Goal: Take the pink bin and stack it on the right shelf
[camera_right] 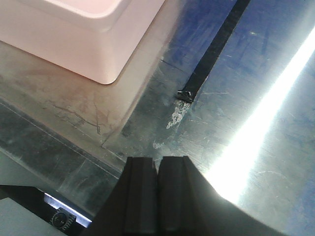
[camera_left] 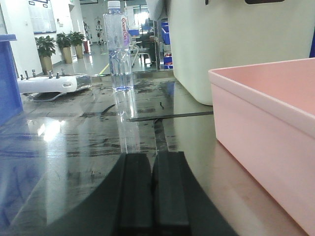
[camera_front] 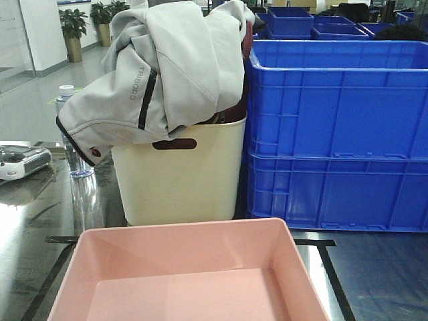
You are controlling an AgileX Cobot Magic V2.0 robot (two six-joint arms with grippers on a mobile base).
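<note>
So the pink bin (camera_front: 190, 274) is sitting empty on the shiny steel deck (camera_front: 374, 274) of the table, right at the near edge of the front view; it's lying inside the black tape lines (camera_front: 331, 264) marked on that deck, with its far rim just short of the tall cream tub (camera_front: 180, 177) behind it.

That tub is stuffed with a light grey jacket (camera_front: 170, 67) that's spilling over the top and hanging down past the slot handle; to the right of the tub, two deep blue crates (camera_front: 338, 134) are standing stacked one on the other, pretty much touching the tub's side; more blue bins are showing further back.

On the left there's a clear water bottle (camera_left: 119, 46) standing upright beside the tub, and a white handheld controller (camera_left: 51, 84) is lying a bit further left; both are reflecting in the deck.

The left gripper (camera_left: 152, 196) is hanging low over the deck just left of the bin's side wall, not touching it; its two black fingers (camera_left: 135, 191) are pressed together with nothing between them.

The right gripper (camera_right: 156, 196) is looking down at the deck near the bin's rounded corner, well clear of it; its fingers (camera_right: 172, 194) are also closed up against each other and holding nothing; a strip of black tape is running off just beyond it, ending in a ragged tip.
</note>
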